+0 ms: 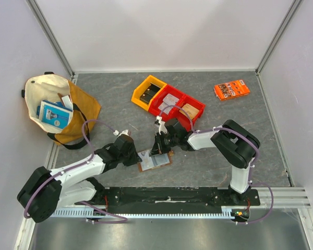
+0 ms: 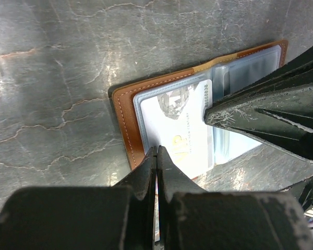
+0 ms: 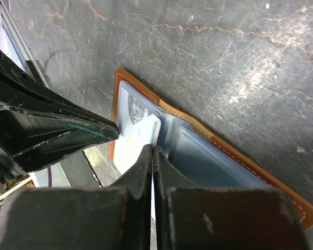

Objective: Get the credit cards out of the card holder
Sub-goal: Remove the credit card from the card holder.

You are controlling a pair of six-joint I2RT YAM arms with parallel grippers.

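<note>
Our left claw [image 2: 156, 152] fills the bottom of its own view, its black fingers pressed tight together and its tips down at the rim of the flat brown leather bifold card holder [image 2: 126, 122]. We cannot tell whether anything is pinched. The holder lies open on the dark grey stone-patterned counter [image 2: 52, 78], close to the near edge and midway between the sides. Under a clear sleeve sits a white rectangular credit card [image 2: 172, 130] with gold letters "VIP" and a row of digits, mostly eights. Our right claw [image 3: 153, 150], likewise closed tight, touches the pale blue-grey inside beside that card. Print on the orange rectangular packet [image 1: 232, 89] at the far right corner is too small to read.
</note>
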